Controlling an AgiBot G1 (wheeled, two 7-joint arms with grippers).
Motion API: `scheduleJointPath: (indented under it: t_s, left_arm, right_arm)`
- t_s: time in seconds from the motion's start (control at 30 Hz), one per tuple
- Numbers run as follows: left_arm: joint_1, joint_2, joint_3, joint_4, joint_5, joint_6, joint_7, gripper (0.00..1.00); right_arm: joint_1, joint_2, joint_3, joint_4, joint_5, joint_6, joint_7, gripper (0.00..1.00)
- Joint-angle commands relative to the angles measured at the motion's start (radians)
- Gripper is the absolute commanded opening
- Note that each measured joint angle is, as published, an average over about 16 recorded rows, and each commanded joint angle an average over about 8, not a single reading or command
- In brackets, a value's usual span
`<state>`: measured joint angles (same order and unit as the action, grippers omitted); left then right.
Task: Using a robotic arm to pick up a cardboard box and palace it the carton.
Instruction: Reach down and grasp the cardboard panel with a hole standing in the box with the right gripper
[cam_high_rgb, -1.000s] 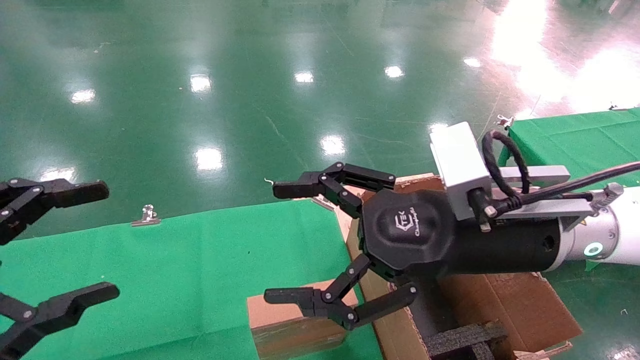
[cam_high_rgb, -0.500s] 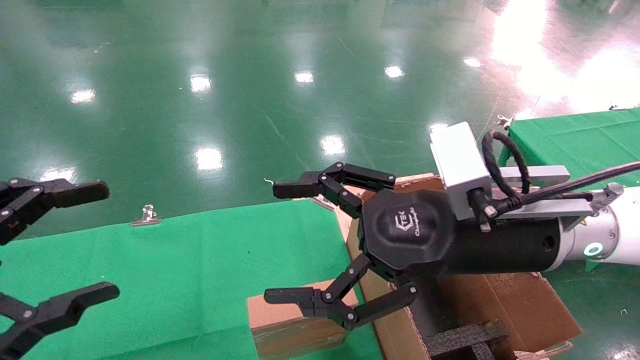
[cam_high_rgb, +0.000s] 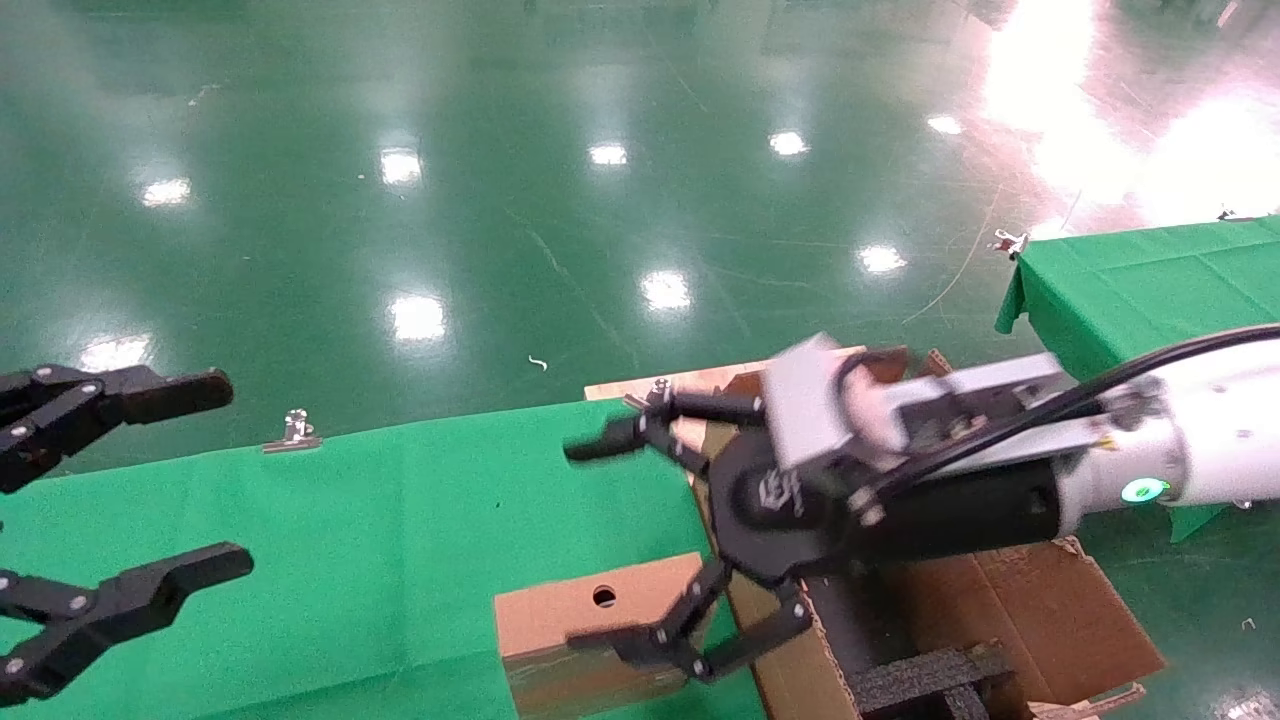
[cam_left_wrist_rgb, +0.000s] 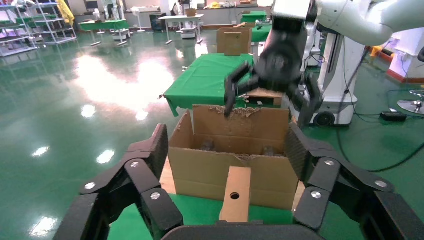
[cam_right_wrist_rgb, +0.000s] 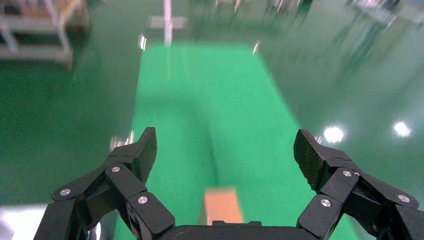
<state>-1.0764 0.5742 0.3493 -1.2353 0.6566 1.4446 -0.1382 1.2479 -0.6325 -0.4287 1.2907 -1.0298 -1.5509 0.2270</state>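
Observation:
The cardboard box (cam_high_rgb: 585, 620), small, brown and oblong with a round hole on top, lies on the green cloth right against the carton (cam_high_rgb: 1010, 610). The carton is large, with torn flaps and black foam inside. My right gripper (cam_high_rgb: 580, 545), on the white robotic arm (cam_high_rgb: 1210, 440), hangs open well above the box's end by the carton and touches nothing. From the right wrist the box (cam_right_wrist_rgb: 221, 206) shows low between the spread fingers (cam_right_wrist_rgb: 142, 150). My left gripper (cam_high_rgb: 230, 475) is still mostly open at the left edge. The left wrist view faces the box (cam_left_wrist_rgb: 236, 192) and carton (cam_left_wrist_rgb: 235, 160).
A green cloth table (cam_high_rgb: 350, 520) holds the box, with a metal clip (cam_high_rgb: 292, 432) on its far edge. A second green table (cam_high_rgb: 1130, 280) stands at the right. Glossy green floor lies beyond. A white robot base (cam_left_wrist_rgb: 342, 75) stands behind the carton.
My right gripper has dropped and tilted down toward the box, its wrist camera block swinging left; the box's hole now shows. The left gripper has begun to close.

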Motion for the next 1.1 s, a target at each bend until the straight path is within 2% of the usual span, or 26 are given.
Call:
scheduleJointPath:
  t_s: [0.03,0.2,0.47,0.83,0.87,1.07,1.1]
  left_arm:
    - [0.0,0.0,0.0,0.0,0.0,0.0,0.0,0.0]
    - [0.0,0.0,0.0,0.0,0.0,0.0,0.0,0.0]
    - [0.0,0.0,0.0,0.0,0.0,0.0,0.0,0.0]
    - [0.0,0.0,0.0,0.0,0.0,0.0,0.0,0.0]
    - [0.0,0.0,0.0,0.0,0.0,0.0,0.0,0.02]
    - [0.0,0.0,0.0,0.0,0.0,0.0,0.0,0.75]
    - [0.0,0.0,0.0,0.0,0.0,0.0,0.0,0.88]
  right_arm:
    - [0.043,-0.008,-0.036,-0.003,-0.074,-0.014,0.014,1.0]
    - [0.129,-0.067,-0.14,-0.027,-0.208,-0.023,0.022,1.0]
    - [0.217,-0.178,-0.274,-0.119,-0.363,-0.017,-0.023,1.0]
    - [0.313,-0.295,-0.429,-0.215,-0.507,-0.023,-0.087,1.0]
    - [0.319,-0.301,-0.442,-0.219,-0.514,-0.023,-0.092,1.0]
    - [0.347,-0.327,-0.499,-0.232,-0.55,-0.018,-0.121,1.0]
    - [0.351,-0.331,-0.507,-0.232,-0.555,-0.017,-0.125,0.93]
